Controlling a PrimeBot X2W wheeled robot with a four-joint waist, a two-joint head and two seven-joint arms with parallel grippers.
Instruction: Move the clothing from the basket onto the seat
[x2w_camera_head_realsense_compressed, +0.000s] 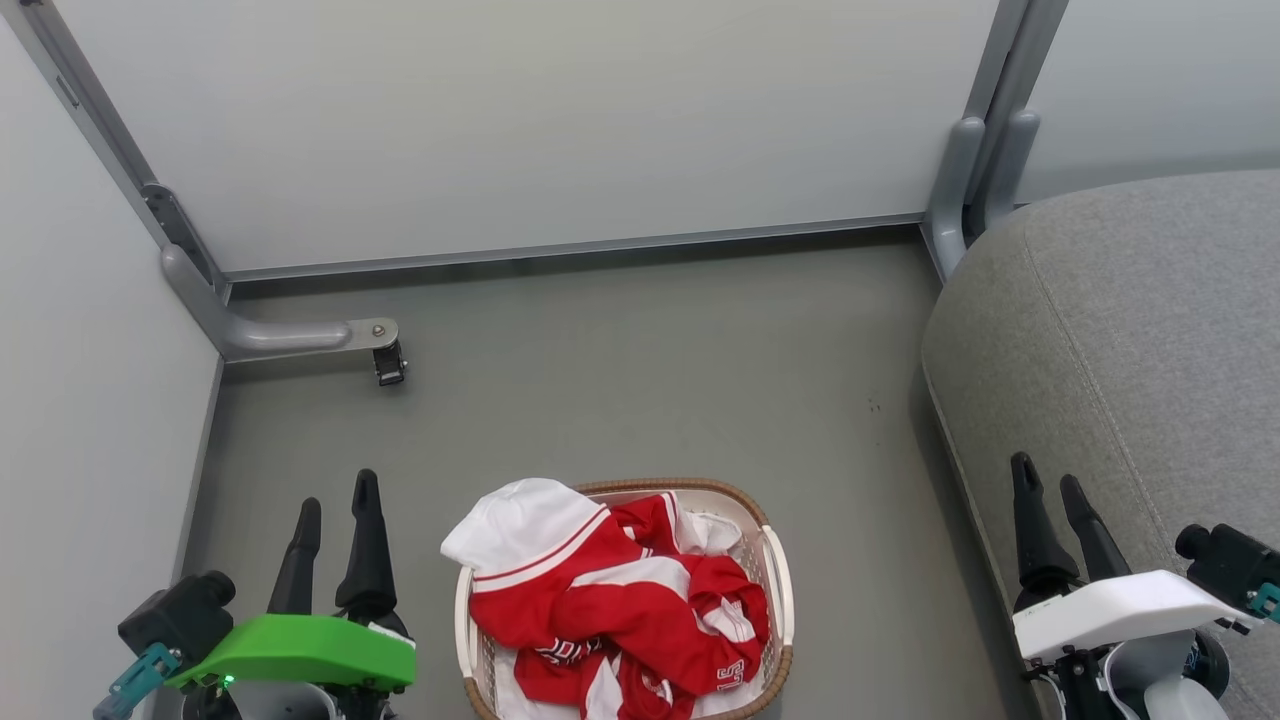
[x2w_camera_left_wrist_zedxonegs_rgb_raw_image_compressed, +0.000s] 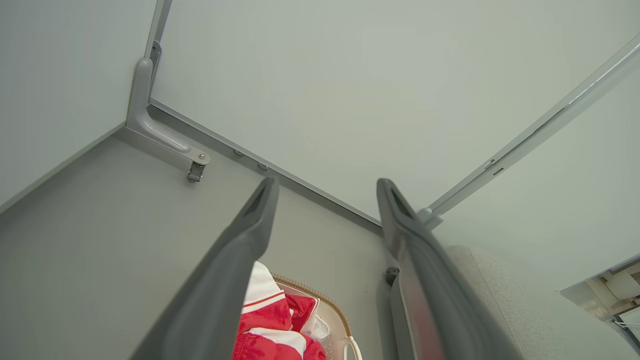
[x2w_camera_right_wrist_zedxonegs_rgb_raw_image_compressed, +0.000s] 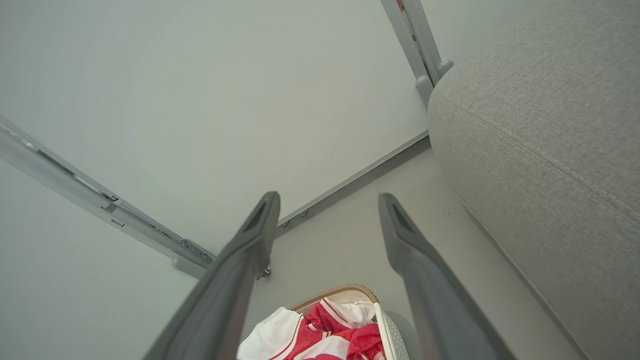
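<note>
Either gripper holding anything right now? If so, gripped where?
Nothing is held. The left gripper and right gripper both have their jaws open and empty. The clothing lies in the basket, with neither gripper touching it.

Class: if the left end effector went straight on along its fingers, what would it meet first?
Probably the pale wall panel, low down; nothing nearer lies before the left end effector, though depth is unclear.

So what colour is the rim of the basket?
Brown and woven-looking; the basket rim shows best in the head view.
</note>
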